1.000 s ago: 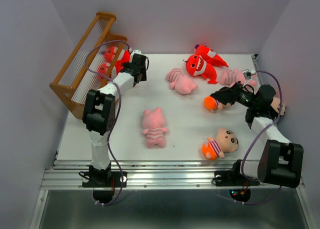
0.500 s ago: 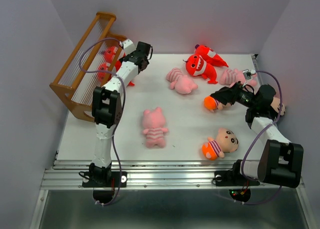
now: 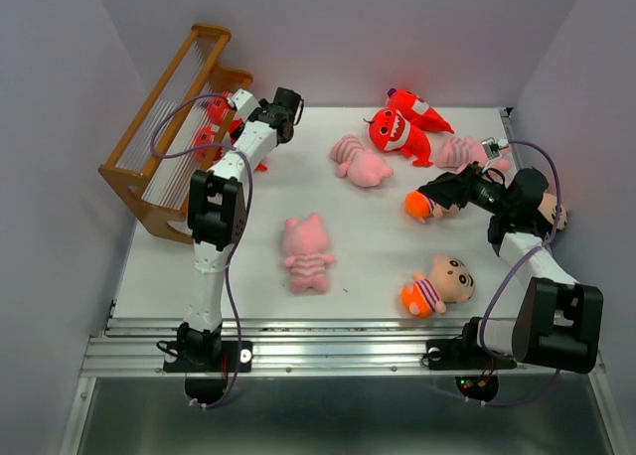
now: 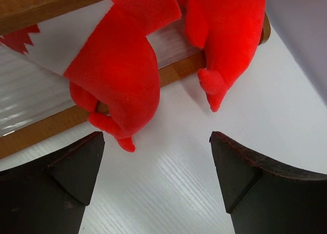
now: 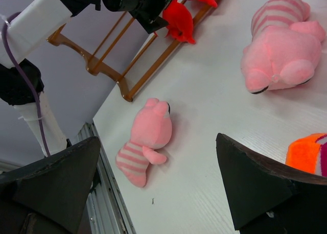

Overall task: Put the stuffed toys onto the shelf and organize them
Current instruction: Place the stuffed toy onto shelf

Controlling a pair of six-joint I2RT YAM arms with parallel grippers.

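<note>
The brown shelf (image 3: 164, 137) stands at the table's left edge. Two red monsters (image 3: 211, 125) rest on its lower tier, and their legs (image 4: 120, 75) hang over the front bar (image 4: 176, 73). My left gripper (image 3: 227, 115) (image 4: 157, 137) hovers just before them, open, with only bare table between its fingers. My right gripper (image 3: 429, 197) (image 5: 158, 139) is open above the table, beside a boy doll's orange bottom (image 3: 418, 206) (image 5: 307, 152). Loose toys lie around: a pink pig (image 3: 306, 252) (image 5: 148, 137), a second pig (image 3: 360, 161) (image 5: 278, 50), a third pig (image 3: 463, 153), two red monsters (image 3: 397, 129) and another boy doll (image 3: 437, 284).
The white table (image 3: 248, 276) ends in a metal rail (image 3: 338, 351) at the near side. Grey walls close in on the left, back and right. The left arm's cable (image 3: 174, 127) loops over the shelf.
My left gripper has opened wide and let go of a red monster, which stays on the shelf. The left arm has swung up and further back. The right arm has not moved.
</note>
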